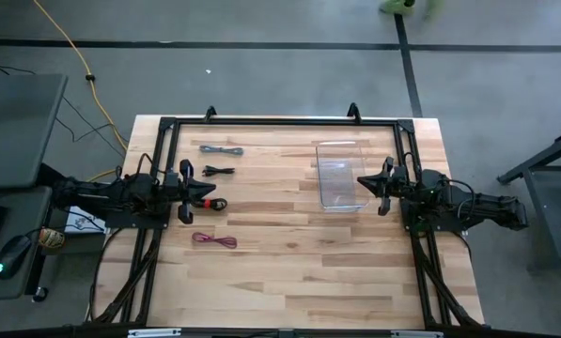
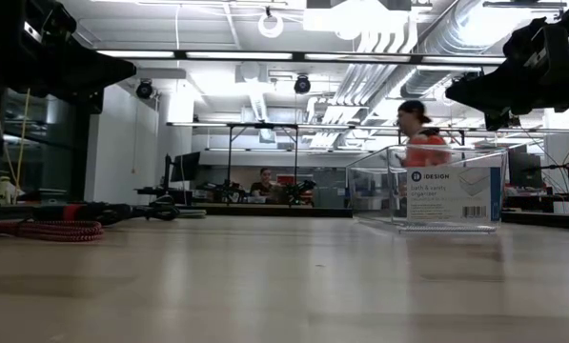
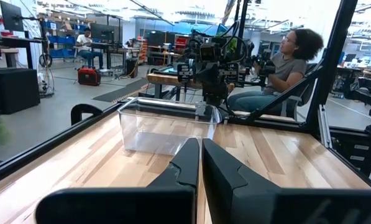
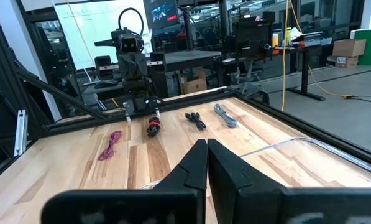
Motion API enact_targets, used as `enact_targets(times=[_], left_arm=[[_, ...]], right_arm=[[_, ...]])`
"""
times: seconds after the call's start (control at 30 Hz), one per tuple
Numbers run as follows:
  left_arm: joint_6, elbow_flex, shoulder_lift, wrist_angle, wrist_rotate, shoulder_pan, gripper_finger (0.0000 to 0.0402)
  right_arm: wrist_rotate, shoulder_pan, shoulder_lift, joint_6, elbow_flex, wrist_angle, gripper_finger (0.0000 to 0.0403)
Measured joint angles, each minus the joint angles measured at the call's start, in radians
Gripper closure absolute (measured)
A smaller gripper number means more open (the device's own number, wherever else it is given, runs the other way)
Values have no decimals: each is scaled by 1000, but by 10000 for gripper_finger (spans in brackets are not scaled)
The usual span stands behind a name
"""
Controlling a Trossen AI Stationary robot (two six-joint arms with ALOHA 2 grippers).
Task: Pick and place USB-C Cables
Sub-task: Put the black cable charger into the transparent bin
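Left arm: lay level along the worktop's left edge, reaching inward. Left tool [image 1: 210, 191] had its two dark fingers [image 3: 186, 163] pressed together and held nothing; it hovered well above the black-and-red USB-C cable.

Right arm: lay level along the worktop's right edge, reaching inward toward the left arm. Right tool [image 1: 360, 181] was likewise closed, fingers [image 4: 197, 163] tip to tip, with nothing in its grip; it hung over the right side of the clear plastic box.

Worktop [image 1: 289, 272]: pale wood planks, framed by a dark metal rig on the left, far and right sides.

Grey USB-C cable [image 1: 221, 149]: small bundle lying flat near the far left corner.

Black USB-C cable [image 1: 219, 171]: small bundle just nearer than the grey one, apart from it.

Black-and-red USB-C cable [image 1: 212, 204]: bundle close to the left edge, directly under the left tool's tip; they did not touch.

Magenta-red USB-C cable [image 1: 214, 240]: loose bundle nearest the front of the four, lying free on the wood. All four formed a rough column down the left side.

Clear plastic box [image 1: 339, 175]: open-topped, upright, right of centre toward the far edge; a printed label showed on one wall in the low view. No cable was visible inside.

Yellow cord [image 1: 66, 42]: trailed on the floor beyond the far left corner.
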Motion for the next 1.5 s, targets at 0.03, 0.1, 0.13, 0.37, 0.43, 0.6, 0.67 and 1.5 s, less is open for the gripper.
enact_targets(times=[0.03,0.1,0.13,0.37,0.43,0.6,0.67,1.5], left_arm=[[1,0,0,-1,0,0,401],[19,0,0,-2,0,0,399],[31,0,0,-1,0,0,397],[35,0,0,-5,7,0,350],[31,0,0,-5,7,0,327],[14,0,0,-5,7,0,266],[-3,0,0,-5,8,0,245],[-70,0,0,11,0,0,210]], right_arm=[[0,0,0,0,0,0,398],[0,0,0,0,0,0,398],[0,0,0,0,0,0,398],[0,0,0,0,0,0,398],[0,0,0,0,0,0,398],[0,0,0,0,0,0,398],[0,0,0,0,0,0,398],[0,0,0,0,0,0,398]])
